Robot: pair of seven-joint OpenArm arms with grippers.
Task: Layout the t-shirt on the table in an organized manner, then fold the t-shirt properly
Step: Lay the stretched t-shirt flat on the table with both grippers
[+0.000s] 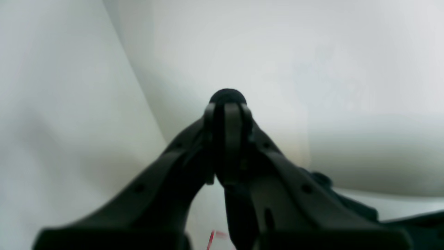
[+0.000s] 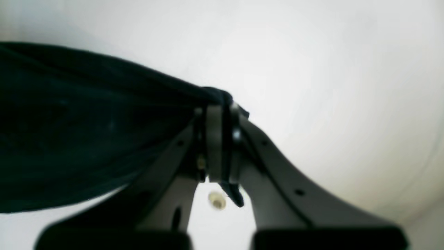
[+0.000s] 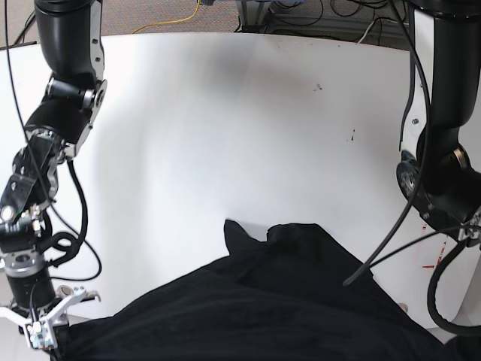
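Observation:
The black t-shirt lies bunched along the near edge of the white table, one corner sticking up toward the middle. My right gripper is at the bottom left of the base view, at the shirt's left edge. In the right wrist view it is shut on a pinch of the t-shirt, which stretches taut to the left. My left gripper is shut too, with a small dark tuft of fabric poking past its tips and cloth hanging beneath. The base view shows only its arm.
Red tape marks sit on the table near the left arm, one also below my left gripper. Black cables loop from the left arm over the shirt. More cables, one yellow, run behind the table's far edge.

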